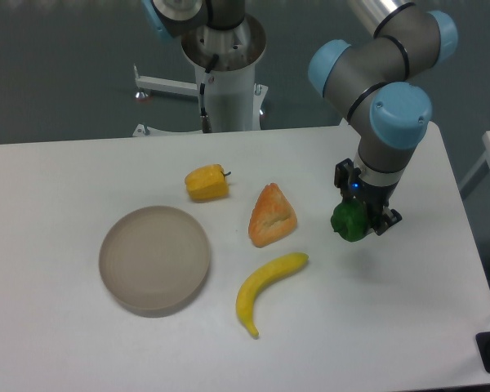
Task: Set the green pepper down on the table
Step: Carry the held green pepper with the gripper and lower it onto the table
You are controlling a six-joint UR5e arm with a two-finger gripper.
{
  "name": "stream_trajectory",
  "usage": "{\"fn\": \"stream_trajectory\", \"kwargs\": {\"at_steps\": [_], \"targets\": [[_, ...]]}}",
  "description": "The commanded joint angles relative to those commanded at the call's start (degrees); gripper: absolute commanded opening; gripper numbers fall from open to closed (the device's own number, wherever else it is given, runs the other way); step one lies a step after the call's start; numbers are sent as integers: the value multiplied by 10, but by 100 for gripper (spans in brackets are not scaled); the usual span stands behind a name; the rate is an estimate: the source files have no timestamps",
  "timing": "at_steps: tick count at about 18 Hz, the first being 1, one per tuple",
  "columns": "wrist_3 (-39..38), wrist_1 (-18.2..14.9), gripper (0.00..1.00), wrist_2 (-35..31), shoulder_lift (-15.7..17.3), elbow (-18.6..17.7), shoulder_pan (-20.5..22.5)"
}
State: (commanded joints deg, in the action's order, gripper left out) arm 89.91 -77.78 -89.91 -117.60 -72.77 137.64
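Observation:
The green pepper is a small glossy dark-green toy. It sits between the fingers of my gripper, right of the table's middle. The gripper is shut on it and points straight down. I cannot tell whether the pepper rests on the white table or hangs just above it. The arm's wrist hides the pepper's top.
A yellow-orange pepper lies at the table's middle back. An orange wedge of food lies left of the gripper. A yellow banana lies in front of it. A round grey-beige plate stands at the left. The robot's base is behind the table.

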Motion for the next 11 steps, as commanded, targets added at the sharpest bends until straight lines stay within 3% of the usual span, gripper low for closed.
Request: {"fn": "stream_trajectory", "kwargs": {"at_steps": [6,9,11], "targets": [[11,-3,1,-4,10,-21,3],[22,4,1,-3,43,-84,20],[69,9,1,-3,58,-121,33]]}}
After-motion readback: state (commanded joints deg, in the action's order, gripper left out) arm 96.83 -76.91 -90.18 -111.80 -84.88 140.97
